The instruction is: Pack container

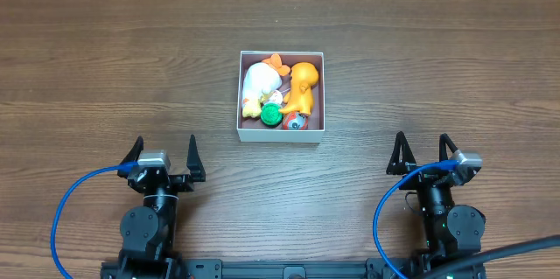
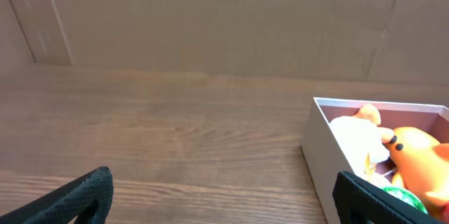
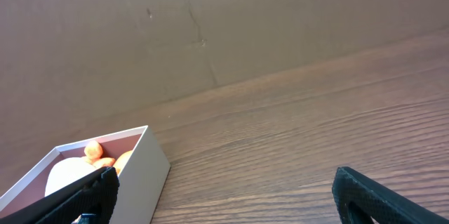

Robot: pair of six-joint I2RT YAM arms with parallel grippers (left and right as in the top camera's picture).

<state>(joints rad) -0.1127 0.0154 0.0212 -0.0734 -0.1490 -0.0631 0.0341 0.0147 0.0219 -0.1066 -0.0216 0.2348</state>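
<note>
The container (image 1: 282, 135) is a shallow square white-walled box with a pinkish-brown floor at the table's middle. Inside lie a white and yellow plush duck (image 1: 259, 84), an orange figure (image 1: 303, 82), a green round toy (image 1: 271, 116) and a small red and blue toy (image 1: 295, 122). My left gripper (image 1: 164, 153) is open and empty, near the front left, apart from the box. My right gripper (image 1: 423, 151) is open and empty at the front right. The box shows at the right in the left wrist view (image 2: 319, 140) and at the lower left in the right wrist view (image 3: 144, 171).
The wooden table (image 1: 105, 69) spreads around the box. A brown cardboard wall (image 2: 210, 20) stands behind the table's far edge. Blue cables (image 1: 66, 205) loop beside each arm base at the front.
</note>
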